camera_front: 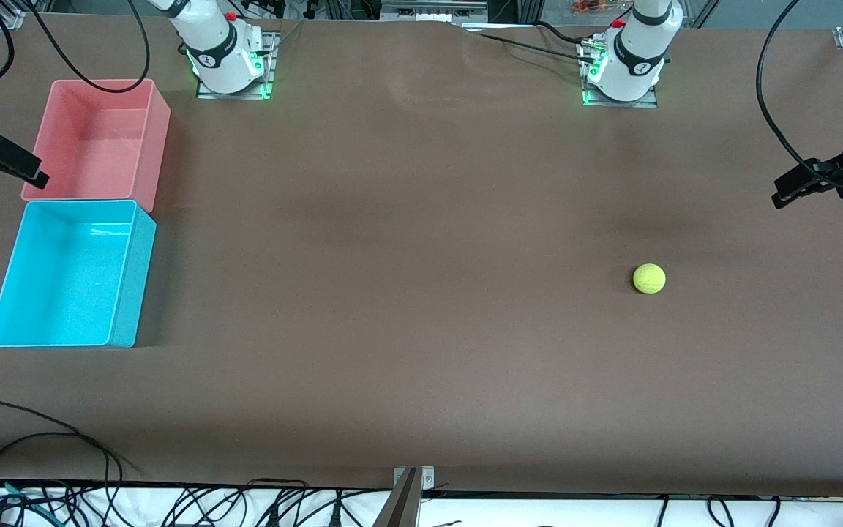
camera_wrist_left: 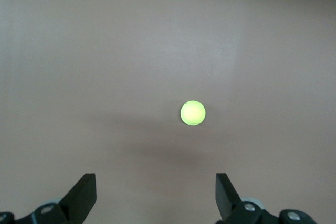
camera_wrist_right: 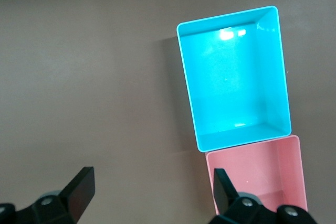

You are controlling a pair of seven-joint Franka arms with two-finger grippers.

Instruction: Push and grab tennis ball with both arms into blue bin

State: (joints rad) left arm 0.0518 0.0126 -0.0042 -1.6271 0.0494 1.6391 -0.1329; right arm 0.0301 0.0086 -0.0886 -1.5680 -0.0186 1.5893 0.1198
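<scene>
Your left gripper [camera_wrist_left: 155,195] hangs with jaws wide and empty over the worktop's left-arm edge; your right gripper [camera_wrist_right: 149,195] waits, equally spread, above the table beside the pink plastic rectangular bin [camera_front: 99,139]. The fuzzy yellow-green tennis ball [camera_front: 649,279] rests untouched near the left-arm end, well apart from the cyan-blue rectangular plastic bin [camera_front: 126,282] at the right-arm end. The push looks not yet begun; you'll likely need to lower the left gripper beside the ball first.

Yellow-green tennis ball [camera_front: 649,279]; cyan blue bin [camera_front: 123,293]; pink bin [camera_front: 156,139].

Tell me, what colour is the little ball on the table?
The tennis ball is yellow-green. It shows best in the front view.
</scene>
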